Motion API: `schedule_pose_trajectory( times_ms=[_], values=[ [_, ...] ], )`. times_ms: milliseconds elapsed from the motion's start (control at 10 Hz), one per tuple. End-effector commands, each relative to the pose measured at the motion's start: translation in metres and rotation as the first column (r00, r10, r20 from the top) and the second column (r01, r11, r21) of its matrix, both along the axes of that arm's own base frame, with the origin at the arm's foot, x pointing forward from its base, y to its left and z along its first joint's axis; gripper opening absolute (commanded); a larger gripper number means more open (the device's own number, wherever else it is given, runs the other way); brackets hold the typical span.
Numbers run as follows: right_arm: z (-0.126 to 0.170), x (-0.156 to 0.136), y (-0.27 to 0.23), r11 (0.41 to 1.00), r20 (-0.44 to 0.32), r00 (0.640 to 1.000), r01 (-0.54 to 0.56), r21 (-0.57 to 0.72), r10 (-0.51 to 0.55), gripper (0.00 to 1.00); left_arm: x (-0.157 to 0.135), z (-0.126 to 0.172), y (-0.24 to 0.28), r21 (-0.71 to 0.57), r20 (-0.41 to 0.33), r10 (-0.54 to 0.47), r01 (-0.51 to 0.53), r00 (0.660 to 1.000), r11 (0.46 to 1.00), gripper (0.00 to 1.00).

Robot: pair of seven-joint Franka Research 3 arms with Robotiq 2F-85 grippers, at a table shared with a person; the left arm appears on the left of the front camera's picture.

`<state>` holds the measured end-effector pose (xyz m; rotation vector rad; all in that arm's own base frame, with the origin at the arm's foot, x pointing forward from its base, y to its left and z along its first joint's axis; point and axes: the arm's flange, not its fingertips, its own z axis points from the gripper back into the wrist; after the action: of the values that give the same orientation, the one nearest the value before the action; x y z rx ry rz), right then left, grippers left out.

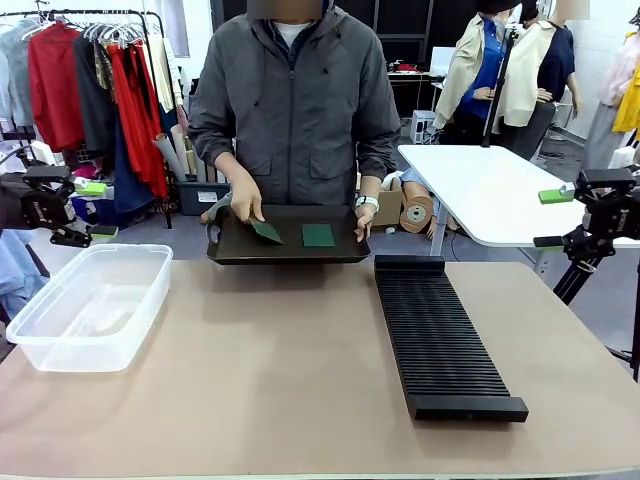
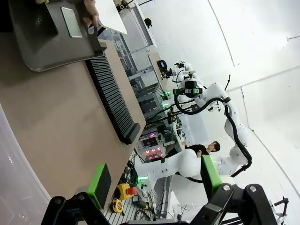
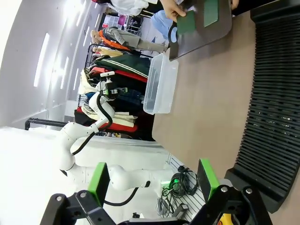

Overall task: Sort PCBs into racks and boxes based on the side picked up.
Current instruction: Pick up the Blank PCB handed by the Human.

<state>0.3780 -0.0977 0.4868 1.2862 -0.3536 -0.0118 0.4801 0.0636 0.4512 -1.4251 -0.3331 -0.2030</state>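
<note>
Across the table a person holds a shallow black tray (image 1: 285, 252) with two green PCBs in it. One PCB (image 1: 318, 235) (image 2: 71, 22) (image 3: 211, 11) lies flat. The other PCB (image 1: 266, 232) (image 3: 187, 21) is tilted up under the person's hand (image 1: 244, 202). The clear box (image 1: 90, 305) (image 3: 161, 84) stands at the left with nothing in it. The long black slotted rack (image 1: 440, 335) (image 2: 112, 98) (image 3: 272, 117) lies at the right. My left gripper (image 1: 97, 210) (image 2: 154, 183) hovers open off the table's left edge. My right gripper (image 1: 550, 218) (image 3: 152, 180) hovers open off the right edge.
A white table (image 1: 490, 190) stands behind at the right, close to my right arm. A clothes rail with garments (image 1: 100, 80) stands behind at the left. Bare brown tabletop (image 1: 270, 370) lies between box and rack.
</note>
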Motion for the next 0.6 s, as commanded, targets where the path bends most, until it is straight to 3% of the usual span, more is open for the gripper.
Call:
schedule_pose_trajectory(
  times_ms=[0,500],
  values=[
    [-0.0003,-0.0033,0.0029,1.0,0.007,1.0,0.015,0.011,-0.015,1.0,-0.0034,0.001,0.0005,-0.004,0.001,0.008,-0.008,1.0,1.0,1.0],
    [-0.0003,-0.0033,0.0029,1.0,0.007,1.0,0.015,0.011,-0.015,1.0,-0.0034,0.001,0.0005,-0.004,0.001,0.008,-0.008,1.0,1.0,1.0]
  ],
)
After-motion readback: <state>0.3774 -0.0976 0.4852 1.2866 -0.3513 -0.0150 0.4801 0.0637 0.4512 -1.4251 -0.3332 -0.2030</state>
